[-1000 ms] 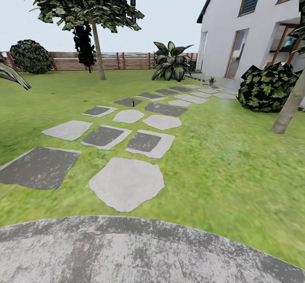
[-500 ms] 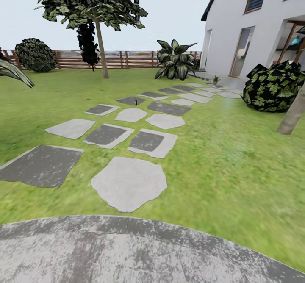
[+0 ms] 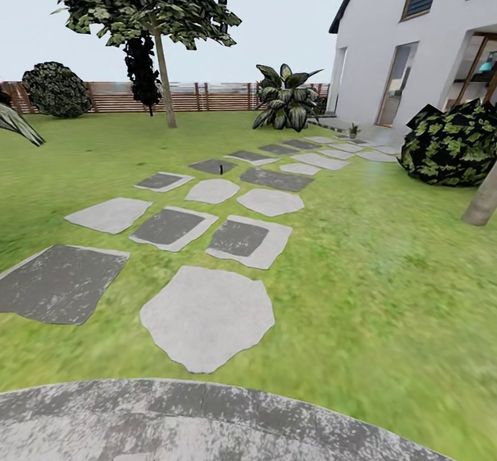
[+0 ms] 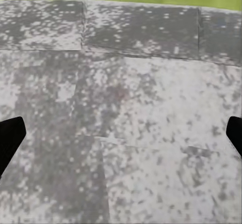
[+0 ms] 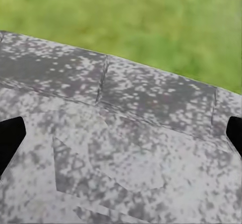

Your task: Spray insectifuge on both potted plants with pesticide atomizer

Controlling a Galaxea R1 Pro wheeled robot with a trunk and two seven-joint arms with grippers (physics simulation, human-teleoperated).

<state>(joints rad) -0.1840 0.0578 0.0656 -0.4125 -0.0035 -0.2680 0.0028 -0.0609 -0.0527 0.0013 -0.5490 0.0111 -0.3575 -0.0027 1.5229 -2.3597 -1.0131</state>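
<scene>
Both your arms hang low, grippers pointing down at the mottled round paving (image 3: 207, 419): the left gripper (image 4: 121, 133) and the right gripper (image 5: 121, 133) each have fingers spread wide, holding nothing. Ahead, stepping stones (image 3: 207, 316) cross the lawn (image 3: 386, 275); far along them a small dark upright object (image 3: 219, 168) stands, too small to identify, and a little potted plant (image 3: 354, 130) sits near the house (image 3: 414, 47).

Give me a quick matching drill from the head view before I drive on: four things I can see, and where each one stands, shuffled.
Things:
1. tree
2. fence
3. house
4. round paving

Places:
A. nearest the robot, at the lawn's near edge
B. far end of the lawn
C. on the lawn, left of the stepping stones
D. right side, beyond the stones

Pairs: 1-C, 2-B, 3-D, 4-A
</scene>
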